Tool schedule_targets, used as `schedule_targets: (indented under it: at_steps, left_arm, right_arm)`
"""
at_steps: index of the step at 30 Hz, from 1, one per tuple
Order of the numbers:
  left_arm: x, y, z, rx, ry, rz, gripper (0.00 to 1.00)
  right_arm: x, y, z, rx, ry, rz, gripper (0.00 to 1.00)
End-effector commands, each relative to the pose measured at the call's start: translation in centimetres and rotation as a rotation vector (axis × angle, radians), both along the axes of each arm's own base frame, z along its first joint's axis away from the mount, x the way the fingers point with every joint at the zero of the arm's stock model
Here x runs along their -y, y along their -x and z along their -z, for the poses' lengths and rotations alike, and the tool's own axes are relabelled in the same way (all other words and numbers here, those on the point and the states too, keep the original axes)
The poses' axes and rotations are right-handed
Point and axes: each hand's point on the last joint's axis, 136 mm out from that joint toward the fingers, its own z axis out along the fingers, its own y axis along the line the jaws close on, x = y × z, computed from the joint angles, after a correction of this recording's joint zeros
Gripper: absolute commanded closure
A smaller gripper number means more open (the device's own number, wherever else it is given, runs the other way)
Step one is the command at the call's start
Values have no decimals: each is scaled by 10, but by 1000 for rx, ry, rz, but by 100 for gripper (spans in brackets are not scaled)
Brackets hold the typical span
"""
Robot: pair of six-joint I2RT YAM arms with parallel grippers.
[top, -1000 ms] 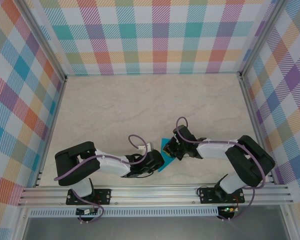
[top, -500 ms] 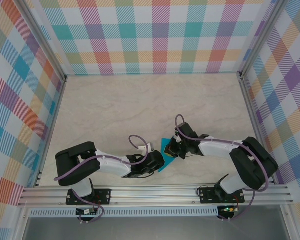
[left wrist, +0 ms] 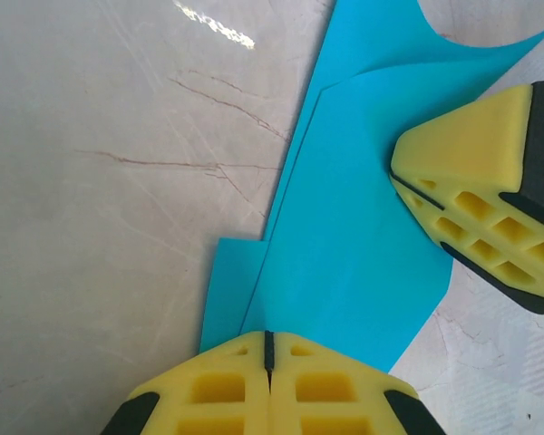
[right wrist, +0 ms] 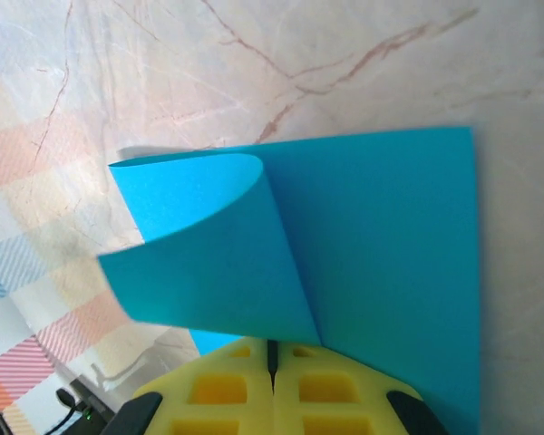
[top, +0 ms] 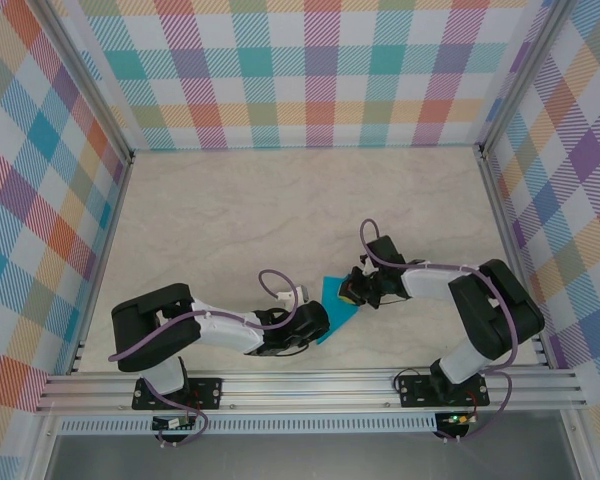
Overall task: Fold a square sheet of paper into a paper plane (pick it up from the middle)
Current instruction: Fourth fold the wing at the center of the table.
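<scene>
Teal-blue sheet of paper [top: 335, 309] lies part-folded on the surface [top: 230, 220] between two low, outstretched arms. Left gripper [top: 321, 320] and right gripper [top: 349, 296] each press down on the paper. Right gripper has drawn rightward, baring more paper.

I see the right pincer [right wrist: 272, 361] pressed closed on top of the teal sheet of paper [right wrist: 390, 254]. Left flap curls over, rest lies flat on the desk [right wrist: 254, 63].

The paper [top: 332, 298] lies on the counter [top: 230, 220], left claw [top: 318, 325] at its 7 o'clock, right claw [top: 352, 296] maybe at 3.
</scene>
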Motion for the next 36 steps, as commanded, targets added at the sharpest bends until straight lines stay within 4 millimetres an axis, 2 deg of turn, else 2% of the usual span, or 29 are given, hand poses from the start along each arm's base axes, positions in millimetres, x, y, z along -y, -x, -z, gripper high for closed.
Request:
schedule_targets:
  at_steps: [1, 8, 15, 19, 27, 30, 32, 36]
  left_arm:
    - [-44, 30, 53, -125, -236, 35, 100]
    - [-50, 32, 54, -131, -274, 36, 100]
    - [-49, 32, 55, -135, -280, 39, 100]
    - [-48, 31, 54, -133, -284, 41, 100]
    - [-46, 30, 52, -129, -286, 46, 100]
    - [-45, 30, 51, -127, -285, 45, 100]
    - [-44, 30, 51, -126, -286, 48, 100]
    - [-41, 30, 51, -128, -288, 54, 100]
  right_arm:
    - [14, -26, 6, 57, 31, 33, 99]
    - [27, -44, -6, 79, 18, 70, 97]
    - [37, -52, -3, 61, 82, 64, 97]
    - [37, -54, -11, 73, 84, 53, 97]
    - [24, -47, -56, 174, -41, 7, 95]
    - [26, -42, -58, 192, -44, 8, 93]
    - [16, -37, -58, 183, -97, -34, 94]
    - [2, -30, -46, 126, -154, -78, 97]
